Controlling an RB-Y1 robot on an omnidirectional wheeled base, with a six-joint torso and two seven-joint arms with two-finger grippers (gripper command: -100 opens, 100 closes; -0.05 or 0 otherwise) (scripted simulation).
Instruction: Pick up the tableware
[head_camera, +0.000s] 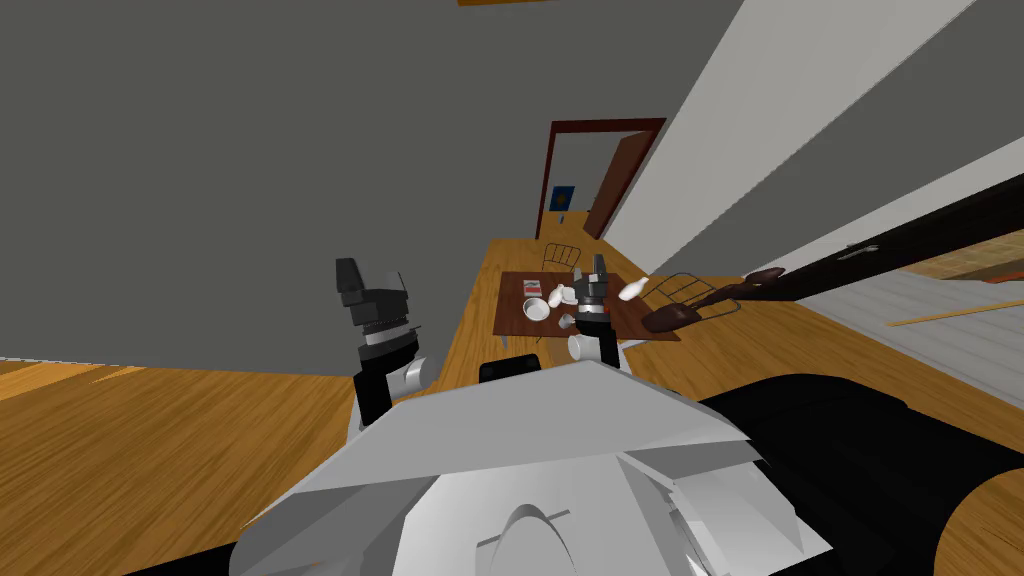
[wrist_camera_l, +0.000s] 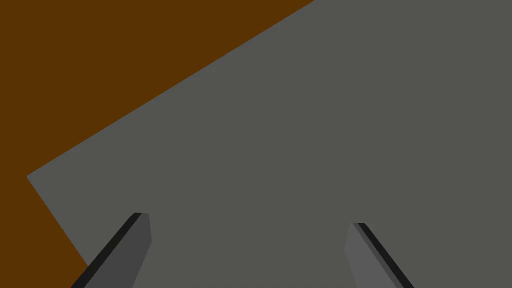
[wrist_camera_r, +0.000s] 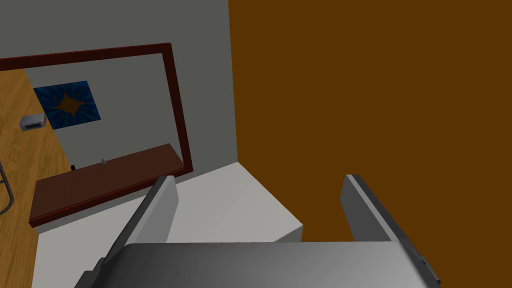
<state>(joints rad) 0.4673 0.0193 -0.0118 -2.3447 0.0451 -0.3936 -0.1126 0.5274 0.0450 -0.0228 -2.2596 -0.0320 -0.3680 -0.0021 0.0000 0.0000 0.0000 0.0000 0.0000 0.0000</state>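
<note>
- Left gripper (wrist_camera_l: 248, 220): the two fingers stand wide apart with nothing between them. In the head view this arm is raised on the robot's left, over the wood floor (head_camera: 150, 430) and well apart from the table (head_camera: 520, 328).
- Right gripper (wrist_camera_r: 260, 177): the fingers are spread wide and grip nothing. In the head view this arm reaches forward over the near part of the table, above the white pieces.
- Tableware: several white pieces lie on the dark brown table ahead of the robot.
  - A bowl (head_camera: 537, 310) sits upright towards the table's left side.
  - A cup (head_camera: 560, 296) sits just beside the bowl, between it and the right arm.
  - A long white piece (head_camera: 632, 291) lies tilted near the table's right edge, on the other side of the right arm. Its type cannot be told.
- No tableware piece is between the fingers of either gripper.
- A small red and white box (head_camera: 532, 288) lies on the table just beyond the bowl.
- Chairs: one wire-backed chair (head_camera: 562, 256) stands at the far side of the table; a second (head_camera: 685, 290) stands at its right side.
- A doorway (head_camera: 600, 125) with a dark red frame lies beyond the table.
</note>
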